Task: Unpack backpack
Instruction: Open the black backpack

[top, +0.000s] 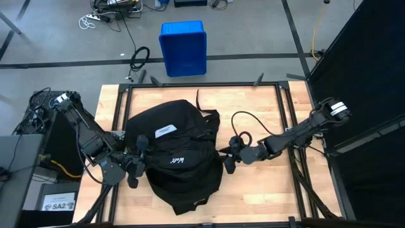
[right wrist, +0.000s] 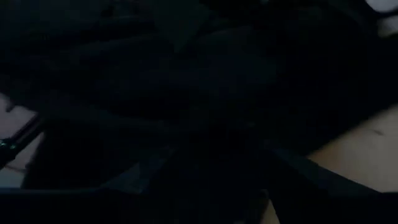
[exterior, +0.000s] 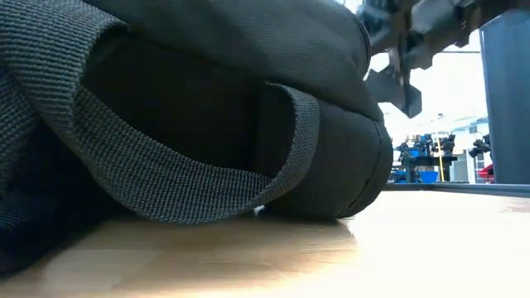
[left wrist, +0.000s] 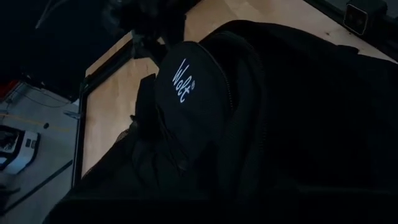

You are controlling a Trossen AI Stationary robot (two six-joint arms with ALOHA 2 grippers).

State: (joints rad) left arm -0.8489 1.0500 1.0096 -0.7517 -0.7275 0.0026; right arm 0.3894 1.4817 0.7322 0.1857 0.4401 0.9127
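Bin (top: 183, 47) beyond backpack (top: 177, 155)

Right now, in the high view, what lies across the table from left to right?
left gripper at the bag's left edge → backpack with its white label → right gripper at the bag's right side → black cable loop → bare wooden table.

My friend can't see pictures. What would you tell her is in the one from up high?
A big black backpack with a white label lies in the middle of a wooden table. The left gripper is shut against its left side, and the right gripper is at its right edge. A blue bin stands on the floor beyond the table.
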